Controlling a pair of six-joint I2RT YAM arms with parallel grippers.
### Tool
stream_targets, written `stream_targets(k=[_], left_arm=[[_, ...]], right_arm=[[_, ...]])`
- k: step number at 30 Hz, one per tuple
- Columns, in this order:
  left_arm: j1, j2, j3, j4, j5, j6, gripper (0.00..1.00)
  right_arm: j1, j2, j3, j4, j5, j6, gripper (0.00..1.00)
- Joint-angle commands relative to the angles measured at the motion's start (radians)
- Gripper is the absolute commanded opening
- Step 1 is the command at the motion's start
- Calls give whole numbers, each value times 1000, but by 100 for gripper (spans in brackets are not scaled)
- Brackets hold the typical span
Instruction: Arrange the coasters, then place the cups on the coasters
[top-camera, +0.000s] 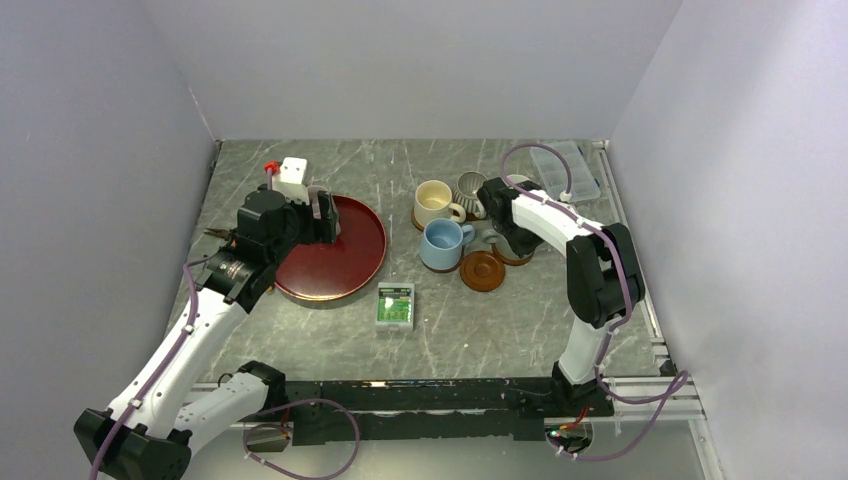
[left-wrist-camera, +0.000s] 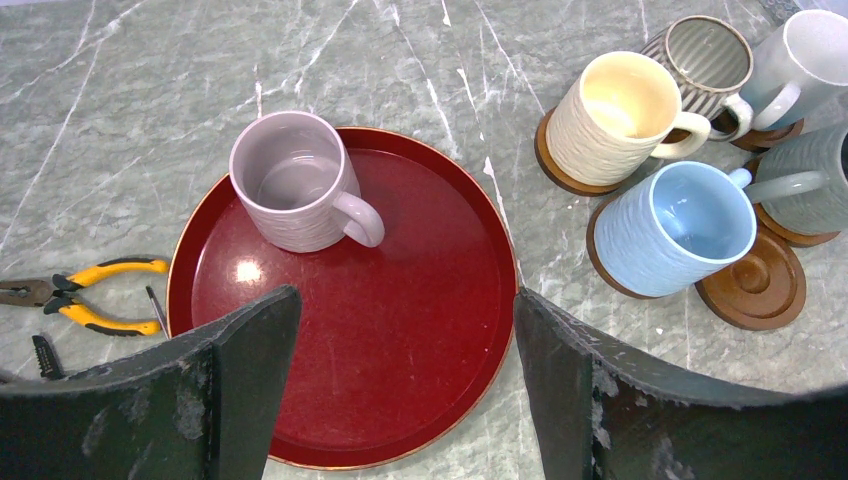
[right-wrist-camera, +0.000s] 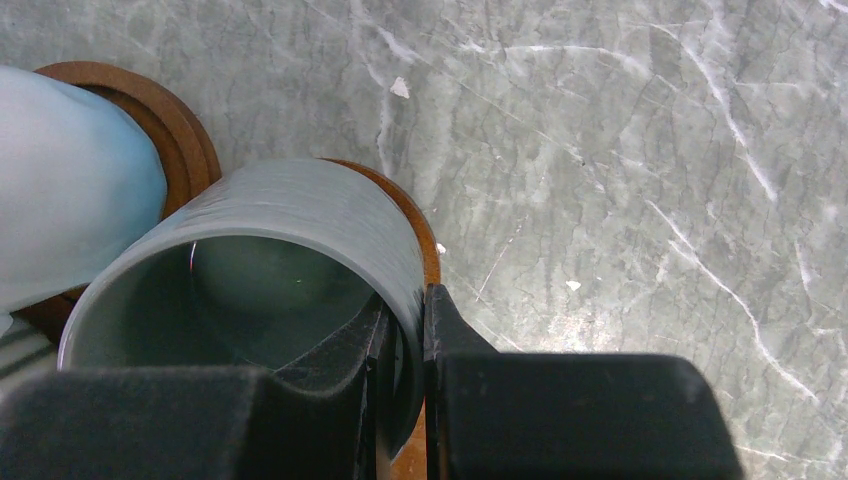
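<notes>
Surface (top-camera: 470, 330) carries everything. Red tray (left-wrist-camera: 400, 350), centre of left wrist view: mauve cup (left-wrist-camera: 295, 180) on it, upper left. Left fingers (left-wrist-camera: 250, 350) spread wide above the tray, holding nothing. Right fingers (right-wrist-camera: 455, 330) pinching wall of grey-green cup (right-wrist-camera: 300, 215), which looks seated on its coaster (right-wrist-camera: 428, 240). 1 spare coaster (left-wrist-camera: 752, 285) sits bare, lower right. To finish well: open gently, rise straight up, don't nudge blue cup (right-wrist-camera: 70, 180) alongside.

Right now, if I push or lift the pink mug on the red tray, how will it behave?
The pink mug looks like rigid glazed ceramic, so it probably won't flex but could chip if dropped. Upright on a flat base, it likely won't roll. On the glossy tray, a push would probably slide it.
</notes>
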Motion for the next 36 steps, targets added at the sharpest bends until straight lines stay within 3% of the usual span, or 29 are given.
stream_targets(k=[1, 7, 13, 18, 24, 30, 32, 36], left_arm=[[3, -11, 3, 4, -18, -8, 83], [3, -14, 4, 4, -18, -8, 83], [2, -17, 3, 4, -18, -8, 83], [3, -18, 3, 5, -19, -8, 83], [3, -16, 4, 4, -17, -8, 83], [3, -7, 6, 4, -14, -11, 84], [3, -1, 7, 1, -14, -15, 84], [6, 12, 14, -6, -26, -18, 84]], right_arm=[[4, -13, 51, 24, 53, 18, 0], [5, -16, 40, 42, 43, 9, 0], [4, -20, 30, 53, 46, 6, 23], [3, -17, 34, 51, 47, 3, 31], [3, -20, 37, 46, 52, 3, 34], [4, -41, 44, 42, 63, -14, 45], [4, -58, 42, 42, 72, -20, 53], [5, -105, 34, 42, 92, -51, 59]])
